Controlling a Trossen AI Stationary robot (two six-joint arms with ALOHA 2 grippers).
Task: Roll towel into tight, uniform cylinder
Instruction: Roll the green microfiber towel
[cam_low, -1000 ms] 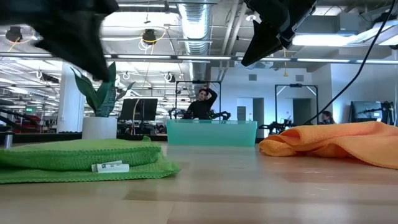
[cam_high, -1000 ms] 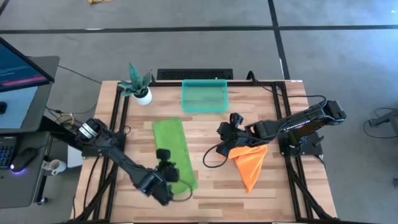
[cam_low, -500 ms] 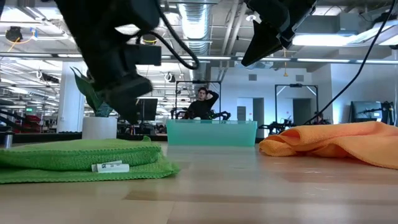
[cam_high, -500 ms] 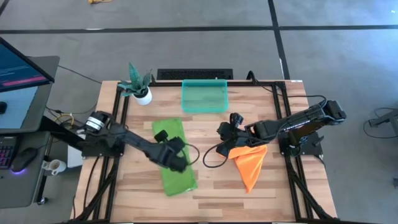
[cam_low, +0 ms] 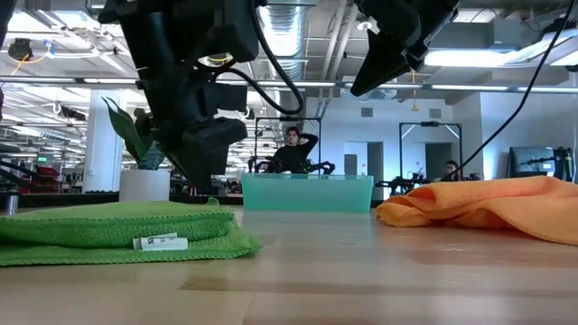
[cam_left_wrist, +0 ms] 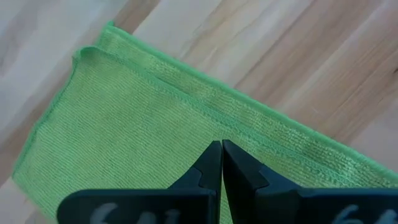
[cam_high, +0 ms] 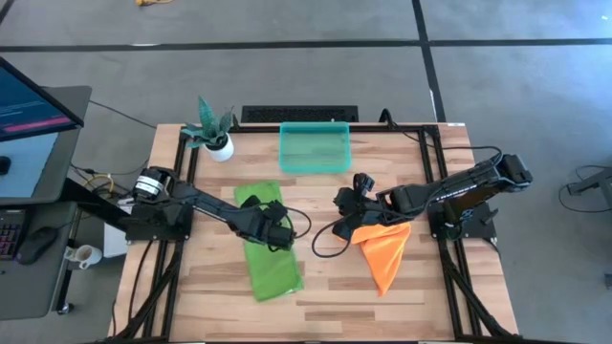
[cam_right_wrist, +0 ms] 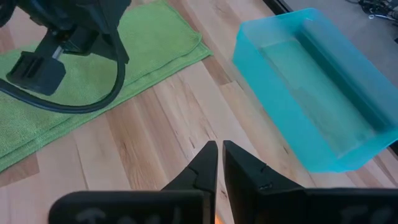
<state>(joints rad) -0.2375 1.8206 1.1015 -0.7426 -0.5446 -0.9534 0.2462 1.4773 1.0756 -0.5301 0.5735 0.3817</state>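
hovering farther up green towel (cam_high: 266,241), seemingly

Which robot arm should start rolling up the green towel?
Probably the left: the left gripper hangs right over the green towel, fingers shut. The right gripper waits over bare wood beside the orange cloth.

Green towel (cam_high: 265,244): folded into a long narrow strip (unrolled), lying flat on the table's left half, white tag showing.

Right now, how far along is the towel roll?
Done: nothing yet; the folded green microfibre towel lies flat on the wooden table, no roll started. In hand: the left gripper, shut and empty, hovers over it. Left: all rolling. The right gripper waits above the orange cloth.
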